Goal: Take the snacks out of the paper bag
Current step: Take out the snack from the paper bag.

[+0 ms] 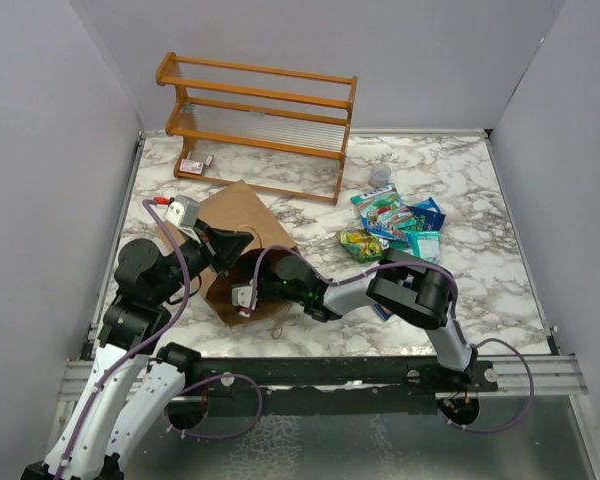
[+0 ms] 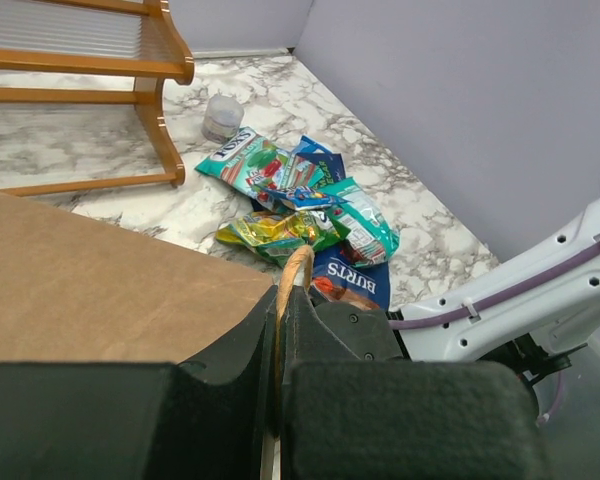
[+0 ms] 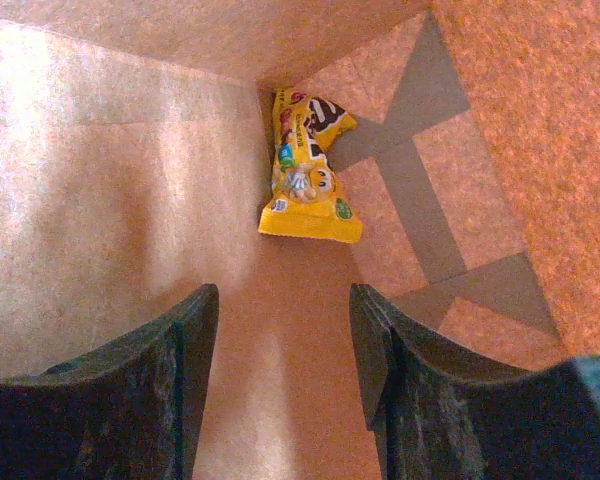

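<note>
The brown paper bag (image 1: pixel 242 215) lies on its side at the left, mouth toward the near edge. My left gripper (image 1: pixel 228 244) is shut on the bag's twisted paper handle (image 2: pixel 296 268), the fingers (image 2: pixel 325 320) pinching it at the bag's rim (image 2: pixel 100 280). My right gripper (image 3: pixel 285 330) is open and empty inside the bag (image 3: pixel 110 200), with a yellow candy packet (image 3: pixel 308 175) lying ahead of it in the far corner. In the top view only its wrist (image 1: pixel 280 276) shows at the mouth. Several snacks (image 1: pixel 395 222) lie piled on the table to the right, with a dark blue pouch (image 2: pixel 352 282) among them.
A wooden rack (image 1: pixel 260 110) stands at the back. A small clear cup (image 1: pixel 380 175) sits behind the snack pile. A red-and-white flat packet (image 1: pixel 193 165) lies by the rack's left foot. The right arm (image 2: pixel 540 290) crosses in front of the pile. Grey walls enclose the marble table (image 1: pixel 480 270).
</note>
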